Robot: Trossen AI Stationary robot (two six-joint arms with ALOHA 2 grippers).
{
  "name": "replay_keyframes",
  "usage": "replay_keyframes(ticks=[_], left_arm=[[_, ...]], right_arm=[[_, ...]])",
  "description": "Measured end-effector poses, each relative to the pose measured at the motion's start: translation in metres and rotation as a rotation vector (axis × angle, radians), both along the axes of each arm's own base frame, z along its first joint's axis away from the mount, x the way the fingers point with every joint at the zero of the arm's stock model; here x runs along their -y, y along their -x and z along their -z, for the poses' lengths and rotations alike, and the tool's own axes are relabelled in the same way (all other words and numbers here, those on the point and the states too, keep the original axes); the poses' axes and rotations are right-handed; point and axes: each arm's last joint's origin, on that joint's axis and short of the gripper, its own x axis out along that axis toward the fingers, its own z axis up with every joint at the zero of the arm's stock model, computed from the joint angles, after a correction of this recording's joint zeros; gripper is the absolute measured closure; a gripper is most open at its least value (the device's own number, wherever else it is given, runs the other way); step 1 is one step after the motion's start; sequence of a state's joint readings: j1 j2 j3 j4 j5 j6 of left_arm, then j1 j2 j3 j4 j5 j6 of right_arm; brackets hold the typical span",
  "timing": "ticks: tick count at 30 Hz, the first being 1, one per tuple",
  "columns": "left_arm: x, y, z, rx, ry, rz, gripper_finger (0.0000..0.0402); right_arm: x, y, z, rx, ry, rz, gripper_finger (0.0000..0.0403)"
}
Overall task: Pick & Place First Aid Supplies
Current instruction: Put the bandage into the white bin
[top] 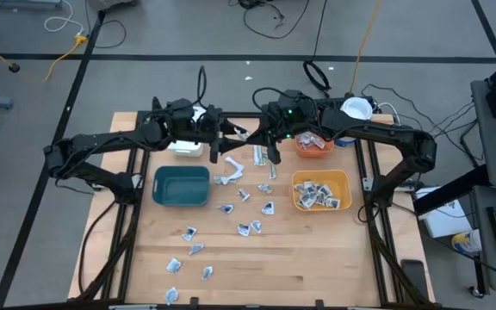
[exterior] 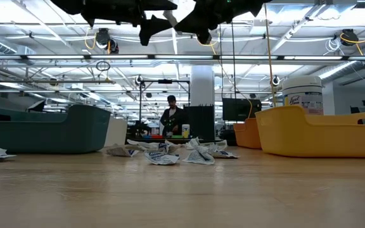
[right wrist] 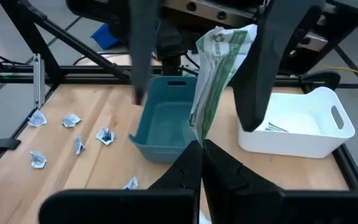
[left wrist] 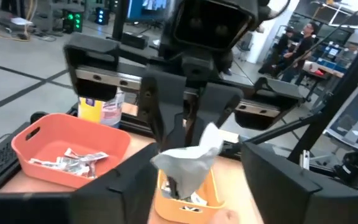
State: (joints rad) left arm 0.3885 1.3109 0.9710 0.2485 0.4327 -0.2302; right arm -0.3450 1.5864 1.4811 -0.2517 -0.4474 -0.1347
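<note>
From above, both arms reach in over the far middle of the table and meet nose to nose. The left gripper (top: 218, 142) and the right gripper (top: 268, 148) face each other just apart, with the teal bin (top: 182, 186) near the left one, the white bin (top: 185, 146) tucked under its wrist, and the orange bin (top: 314, 144) and yellow bin (top: 321, 190) beside the right one. Loose packets (top: 249, 228) lie scattered on the wood below both grippers.

At table height, the two grippers hang dark overhead, well clear of the crumpled packets (exterior: 162, 157) on the table. A person (exterior: 171, 119) stands far back in the room.

From the left wrist, the right gripper (left wrist: 191, 124) fills the view, and a pale crumpled packet (left wrist: 190, 158) hangs at its fingers; the left fingers stand apart.

From the right wrist, its own fingers (right wrist: 219, 165) are pinched together on the lower end of a green-printed packet (right wrist: 215, 68), which stands up between the left gripper's spread fingers (right wrist: 143, 43), over the teal bin (right wrist: 160, 127).
</note>
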Motion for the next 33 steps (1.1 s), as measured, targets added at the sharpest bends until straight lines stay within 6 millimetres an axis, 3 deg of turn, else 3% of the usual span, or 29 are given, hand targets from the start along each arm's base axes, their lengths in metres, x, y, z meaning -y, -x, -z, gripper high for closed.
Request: replay_keyframes(ticks=[11, 18, 24, 33], left_arm=[[-0.001, 0.000, 0.001, -0.009, 0.017, -0.017, 0.0385], [-0.004, 0.001, 0.005, -0.090, 0.076, -0.151, 0.0397], [-0.021, 0.013, 0.009, -0.379, 0.143, -0.418, 0.0399], [-0.056, 0.047, 0.016, -0.783, 0.262, -0.765, 0.0400]], right_arm=[[0.000, 0.000, 0.000, 0.002, 0.008, -0.002, 0.0400], [0.004, 0.001, 0.002, -0.025, 0.033, 0.068, 0.0354], [0.018, 0.009, -0.003, -0.048, 0.139, 0.289, 0.0281], [0.028, 0.015, -0.005, -0.052, 0.231, 0.278, 0.0233]])
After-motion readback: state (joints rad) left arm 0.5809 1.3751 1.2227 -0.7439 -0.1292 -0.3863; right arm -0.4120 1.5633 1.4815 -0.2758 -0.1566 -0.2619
